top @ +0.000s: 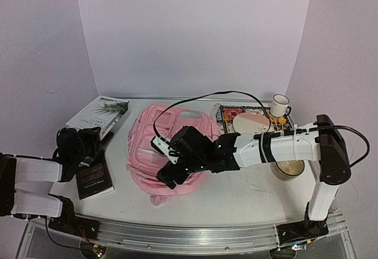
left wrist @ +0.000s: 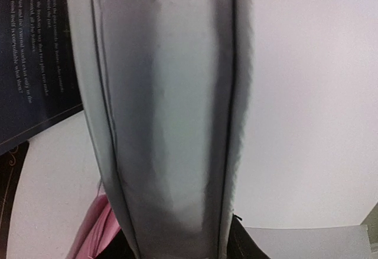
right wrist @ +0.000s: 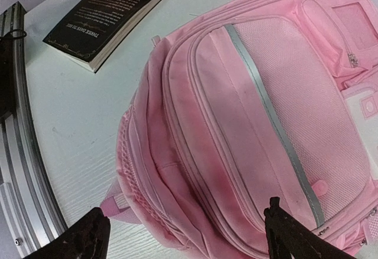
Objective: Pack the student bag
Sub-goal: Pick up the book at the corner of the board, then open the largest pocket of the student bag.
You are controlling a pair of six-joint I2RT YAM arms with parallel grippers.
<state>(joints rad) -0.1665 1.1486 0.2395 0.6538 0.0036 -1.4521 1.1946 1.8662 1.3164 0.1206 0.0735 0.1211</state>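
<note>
The student bag [top: 144, 141] lies flat mid-counter [top: 236, 200], its long axis running roughly 12 to 6 o'clock. The right pincer [top: 167, 166] hangs over its 6 o'clock end, spread wide and empty. The left pincer [top: 80, 147] sits farther off at 9 o'clock, its state unclear.

Top external: fixed, high behind the arm bases, facing forward and down; far enough to hold the whole surface [top: 236, 200], with the student bag [top: 142, 153] at centre.
Left wrist: very near, out of focus; a pale grey slab [left wrist: 171, 117] fills mid-frame.
Right wrist: close above the student bag, looking down; right pincer [right wrist: 186, 235] tips at the lower edge.
Shared, top and right wrist: student bag; black book [top: 94, 179], lower left and upper left respectively.
Shared, left wrist: pink sliver [left wrist: 94, 229], lower left.
</note>
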